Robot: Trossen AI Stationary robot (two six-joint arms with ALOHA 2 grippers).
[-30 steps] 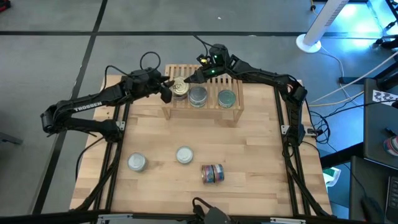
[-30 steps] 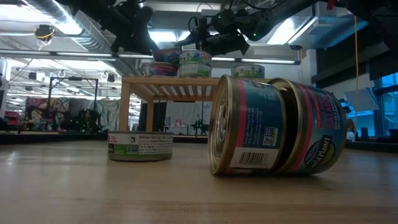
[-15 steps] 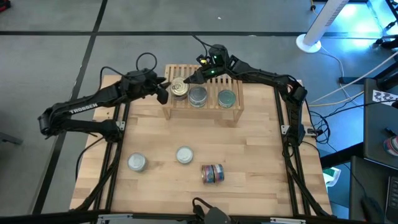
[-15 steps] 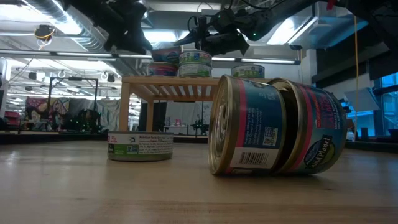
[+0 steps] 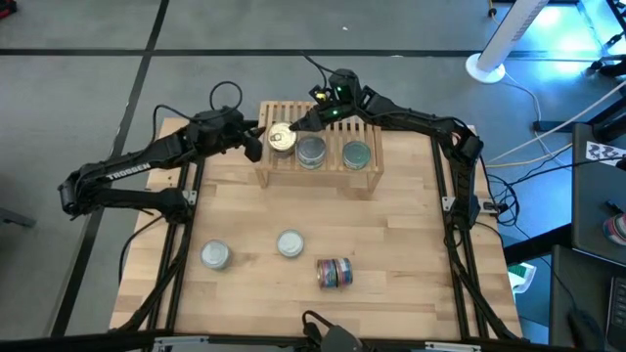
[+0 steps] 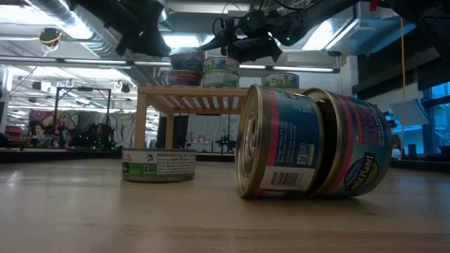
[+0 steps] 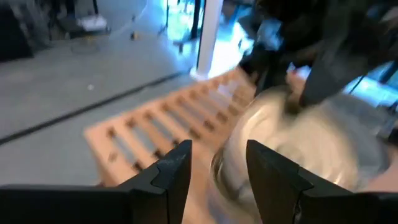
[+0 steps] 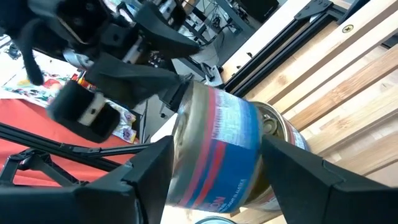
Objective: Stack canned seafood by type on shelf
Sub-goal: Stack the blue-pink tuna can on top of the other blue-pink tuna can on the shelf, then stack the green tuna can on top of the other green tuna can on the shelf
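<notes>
The shelf [image 5: 318,147] sits upper centre of the high view. On its left end we see the gold-lidded tin [image 5: 282,138], upright, gripped by the right end effector [image 5: 296,125]; the left end effector [image 5: 256,143], half-open and empty, hangs just left.

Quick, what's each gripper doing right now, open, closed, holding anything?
Left gripper: open, empty, beside the shelf's left end.
Right gripper: shut on the blue-red tin atop the shelf.

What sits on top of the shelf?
The shelf carries three groups of tins; the low view shows the left and middle ones stacked. The slats beneath them are covered.
</notes>
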